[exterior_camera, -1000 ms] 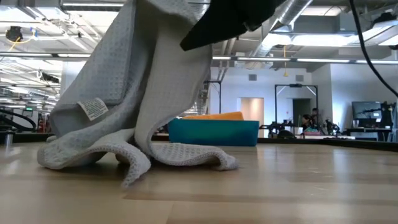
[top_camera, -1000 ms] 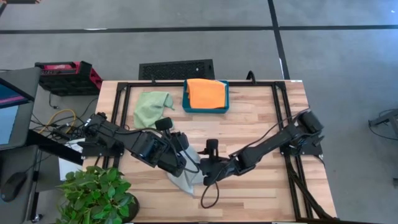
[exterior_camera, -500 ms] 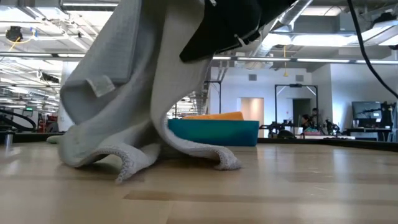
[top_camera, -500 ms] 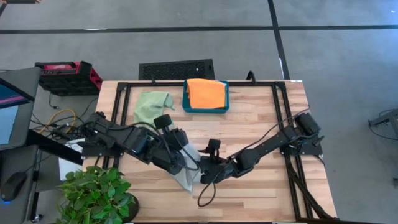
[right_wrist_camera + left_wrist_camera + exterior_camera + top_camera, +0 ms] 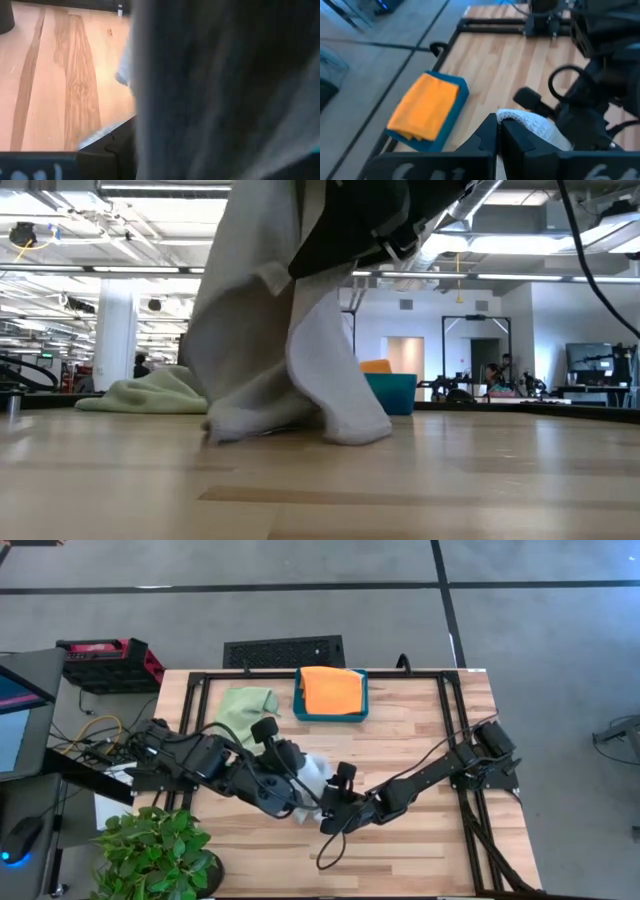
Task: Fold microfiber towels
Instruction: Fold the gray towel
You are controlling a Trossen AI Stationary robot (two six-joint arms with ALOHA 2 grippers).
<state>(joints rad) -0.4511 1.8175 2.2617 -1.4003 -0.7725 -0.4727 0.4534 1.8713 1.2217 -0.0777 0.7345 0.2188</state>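
A pale grey microfiber towel (image 5: 316,776) hangs from my left gripper (image 5: 299,783), which is shut on its top above the table's middle. Its lower end (image 5: 290,420) rests bunched on the wood. My right gripper (image 5: 331,817) stands open close beside the hanging towel (image 5: 225,90), which fills its wrist view and hides one finger. A light green towel (image 5: 246,707) lies crumpled at the far left. An orange towel (image 5: 333,689) lies folded in the teal tray (image 5: 300,710). My left gripper pinches a bunched top part of the grey towel (image 5: 516,118) between its two shut fingers, slanting down from the table's left side. The towel hangs below the fingers in loose folds with its lower end on the table. Whether my right gripper touches the towel, I cannot tell.
The teal tray (image 5: 392,392) stands at the far edge, in the middle. A potted plant (image 5: 160,855) sits off the near left corner. A black frame (image 5: 455,730) runs along the table's edges. Bare wood lies to the right and near side.
My left gripper has risen with the grey towel and tipped. The towel's lower part, spread in wide folds on the table before, has been drawn in and up, so only a narrow end stays on the wood. My right gripper has rolled in place.
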